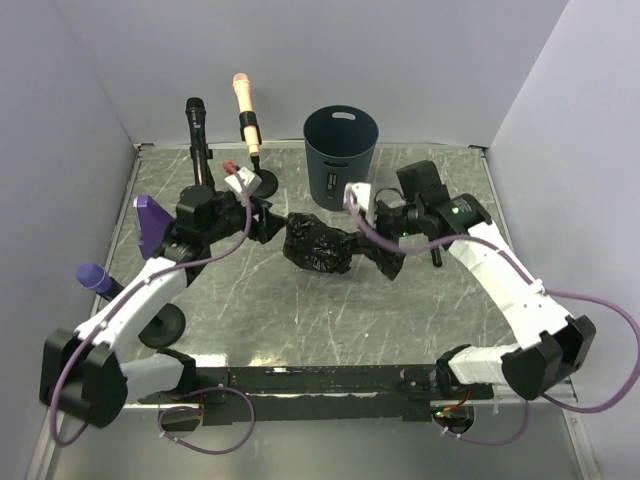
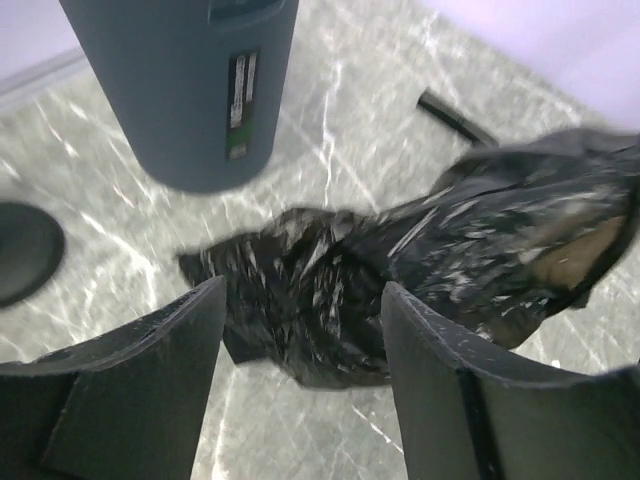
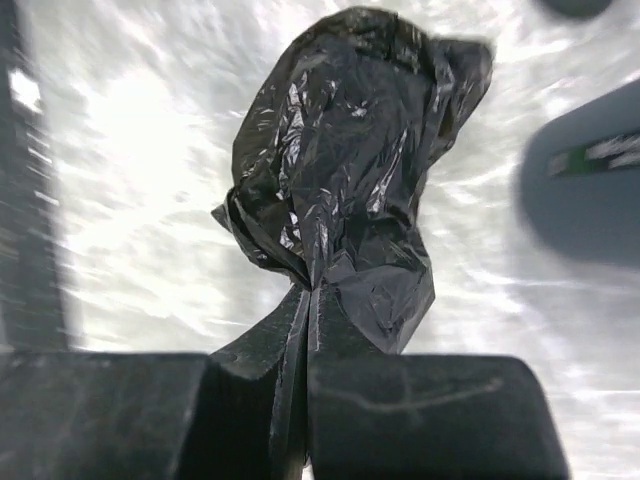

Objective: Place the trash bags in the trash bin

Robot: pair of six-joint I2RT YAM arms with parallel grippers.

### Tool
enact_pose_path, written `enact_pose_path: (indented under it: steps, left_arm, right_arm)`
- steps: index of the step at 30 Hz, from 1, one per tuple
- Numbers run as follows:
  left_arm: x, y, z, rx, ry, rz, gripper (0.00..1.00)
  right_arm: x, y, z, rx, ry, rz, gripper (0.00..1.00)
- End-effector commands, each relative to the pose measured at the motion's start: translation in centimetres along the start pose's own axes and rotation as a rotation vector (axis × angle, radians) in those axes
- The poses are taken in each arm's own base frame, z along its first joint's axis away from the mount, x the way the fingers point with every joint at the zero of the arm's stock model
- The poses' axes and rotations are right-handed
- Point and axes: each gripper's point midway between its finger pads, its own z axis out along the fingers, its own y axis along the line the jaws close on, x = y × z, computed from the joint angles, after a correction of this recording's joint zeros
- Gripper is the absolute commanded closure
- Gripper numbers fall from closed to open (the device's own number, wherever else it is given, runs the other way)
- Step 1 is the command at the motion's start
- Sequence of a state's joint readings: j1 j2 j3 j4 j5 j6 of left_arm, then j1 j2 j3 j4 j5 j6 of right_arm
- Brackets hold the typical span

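The trash bin is a round dark blue-grey wastebasket standing upright at the back middle of the table. It also shows in the left wrist view and, blurred, in the right wrist view. A crumpled black trash bag hangs in the air in front of the bin. My right gripper is shut on its right end, pinching the plastic at the fingertips. My left gripper is open just left of the bag, whose near end lies beyond its fingertips.
A black microphone and a peach one stand at the back left on round black bases. A purple microphone and a purple object are at the left. Grey walls close in three sides.
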State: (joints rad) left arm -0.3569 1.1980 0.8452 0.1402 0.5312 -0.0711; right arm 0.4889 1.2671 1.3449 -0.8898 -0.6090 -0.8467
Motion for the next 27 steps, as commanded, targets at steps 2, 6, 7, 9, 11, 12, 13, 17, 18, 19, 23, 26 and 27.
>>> enact_pose_path:
  steps: [2,6,7,9,11,12,13,17,18,19,23,26,27]
  left_arm:
    - [-3.0,-2.7,-2.8,0.064,-0.112,0.118,0.32]
    - [-1.4,-4.3,-3.1,0.143,-0.071,0.215,0.30]
    - [-1.1,-4.3,-3.0,0.147,-0.080,0.261,0.29]
    - [0.0,-4.6,-2.4,0.166,-0.091,0.375,0.24]
    - [0.6,-4.8,-1.4,0.178,-0.092,0.466,0.20]
    - [0.6,-4.9,-0.9,0.176,-0.100,0.511,0.18]
    - [0.9,-4.7,-0.2,0.167,-0.100,0.537,0.18]
    - [1.5,-4.6,2.4,0.134,-0.127,0.662,0.13]
    - [1.9,-3.9,3.3,0.075,-0.133,0.677,0.13]
    - [1.0,-3.5,3.9,0.015,-0.175,0.704,0.13]
    - [-0.5,-1.1,6.5,-0.141,-0.241,0.733,0.14]
    - [-1.6,-0.4,8.2,-0.167,-0.255,0.723,0.23]
    - [-1.9,-0.5,8.6,-0.155,-0.255,0.717,0.29]
  right_arm:
    - [-4.6,-2.6,-2.3,-0.046,-0.188,0.407,1.00]
    - [-7.2,-5.2,-3.2,-0.160,-0.333,0.720,1.00]
    - [-7.9,-5.2,-3.6,-0.241,-0.390,0.822,1.00]
    - [-8.6,-5.5,-3.8,-0.339,-0.462,0.930,1.00]
    - [-8.8,-5.5,-3.7,-0.352,-0.481,0.931,1.00]
    - [-8.6,-5.4,-3.7,-0.349,-0.478,0.929,1.00]
    - [-8.4,-5.5,-3.8,-0.347,-0.475,0.935,1.00]
    - [-7.7,-5.7,-4.6,-0.350,-0.488,0.958,1.00]
    - [-7.4,-5.6,-4.6,-0.349,-0.486,0.963,1.00]
    - [-7.1,-5.6,-4.7,-0.345,-0.483,0.976,1.00]
    - [-5.3,-5.1,-4.7,-0.333,-0.473,1.030,1.00]
    - [-3.6,-4.3,-4.7,-0.312,-0.457,1.080,1.00]
    - [-3.2,-4.1,-4.7,-0.304,-0.453,1.087,1.00]
